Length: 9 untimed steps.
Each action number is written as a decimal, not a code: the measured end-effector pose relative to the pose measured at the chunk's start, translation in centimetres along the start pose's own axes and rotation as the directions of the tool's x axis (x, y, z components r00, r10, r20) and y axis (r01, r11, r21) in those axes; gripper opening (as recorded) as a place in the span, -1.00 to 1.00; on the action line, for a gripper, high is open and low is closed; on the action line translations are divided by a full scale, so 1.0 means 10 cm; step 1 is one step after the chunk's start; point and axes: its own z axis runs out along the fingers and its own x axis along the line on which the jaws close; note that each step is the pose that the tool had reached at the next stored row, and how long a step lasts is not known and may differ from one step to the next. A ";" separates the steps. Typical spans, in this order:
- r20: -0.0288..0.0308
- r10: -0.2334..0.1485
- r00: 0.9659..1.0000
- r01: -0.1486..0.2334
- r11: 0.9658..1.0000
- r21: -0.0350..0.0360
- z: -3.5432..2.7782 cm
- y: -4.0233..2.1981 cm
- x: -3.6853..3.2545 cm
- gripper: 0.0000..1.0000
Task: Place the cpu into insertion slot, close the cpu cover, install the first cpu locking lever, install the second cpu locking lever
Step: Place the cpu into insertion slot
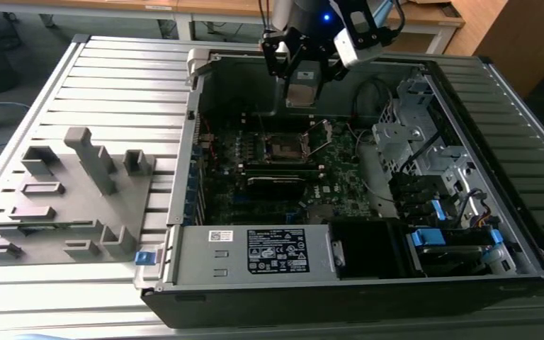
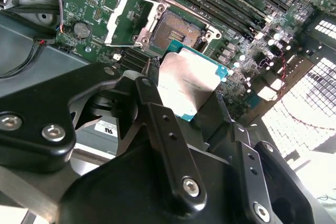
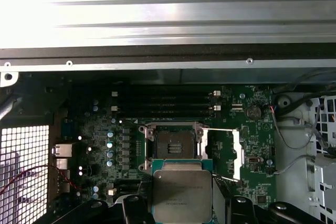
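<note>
Sees only the upper part of the cpu (image 3: pixel 182 192) in the first wrist view; cut off below by the picture's edge. Covers the near rim of the insertion slot (image 3: pixel 172 145) there with that same chip. In the second wrist view, loses the cpu's lower end behind the black fingers (image 2: pixel 163 129) of the gripper (image 2: pixel 185 98), and hides a big piece of the green motherboard (image 2: pixel 252 19) behind the gripper's black body. Cannot make out the tiny pins inside the slot. In the exterior view, cuts the arm (image 1: pixel 314 14) off at the top edge.
</note>
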 end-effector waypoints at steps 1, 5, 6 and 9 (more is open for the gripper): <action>0.000 0.000 1.000 0.000 1.000 0.000 0.001 0.000 0.000 0.07; 0.000 0.000 1.000 0.000 1.000 0.000 0.003 0.000 0.007 0.07; 0.000 0.000 1.000 0.000 1.000 0.000 0.005 -0.001 0.013 0.07; 0.000 0.000 1.000 0.000 1.000 0.000 0.012 -0.002 0.028 0.07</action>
